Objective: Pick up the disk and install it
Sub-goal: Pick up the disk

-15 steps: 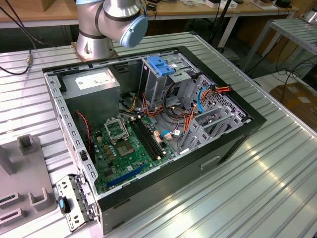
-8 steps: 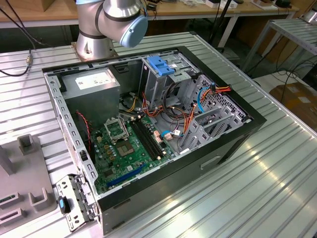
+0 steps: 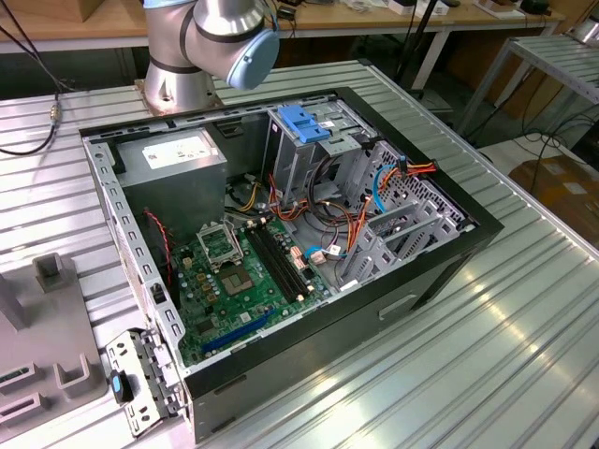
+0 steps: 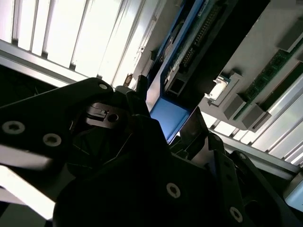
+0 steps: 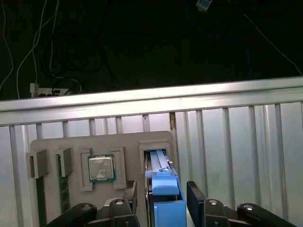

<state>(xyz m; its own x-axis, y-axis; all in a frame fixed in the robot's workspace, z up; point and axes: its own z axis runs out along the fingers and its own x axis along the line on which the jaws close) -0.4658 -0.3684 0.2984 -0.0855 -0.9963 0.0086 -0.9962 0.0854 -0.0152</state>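
We see the gripper [image 5: 162, 187], two fingers [image 5: 194, 195] spread, straddling one disk [image 5: 166, 208] slotted in one grey holder [image 5: 61, 143], one processor chip [image 5: 101, 168] nearby.

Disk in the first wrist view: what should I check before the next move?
1. Gripper centred on the disk: ok, fingers flank its blue carrier.
2. Grip on the disk: not ok, jaws open, gap beside the carrier.
3. Disk upright in its tray slot: ok.
4. Processor chip in the tray clear of the fingers: ok.
5. Bay in the computer case free: cannot tell.
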